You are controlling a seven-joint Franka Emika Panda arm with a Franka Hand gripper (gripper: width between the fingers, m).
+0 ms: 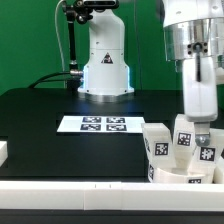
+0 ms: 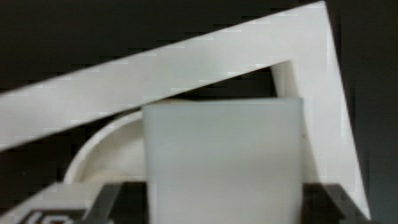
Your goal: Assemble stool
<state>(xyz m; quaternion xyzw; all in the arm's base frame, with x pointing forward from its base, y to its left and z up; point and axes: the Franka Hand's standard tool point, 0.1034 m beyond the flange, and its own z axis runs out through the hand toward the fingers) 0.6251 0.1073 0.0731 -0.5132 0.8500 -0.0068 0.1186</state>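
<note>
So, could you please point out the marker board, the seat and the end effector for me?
marker board [image 1: 104, 124], exterior view, its middle between the tags.
seat [image 1: 176, 176], exterior view, its visible top edge.
end effector [image 1: 200, 139], exterior view, between its fingertips, at a leg.

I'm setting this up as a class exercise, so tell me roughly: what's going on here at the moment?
A single robot arm is partway through putting a white stool together. Its gripper is down at the exterior view's right, and the wrist view shows a white blocky leg between the fingers, apparently held. The round seat sits there against the white border rail, with tagged legs standing on or by it. The marker board lies flat mid-table.
</note>
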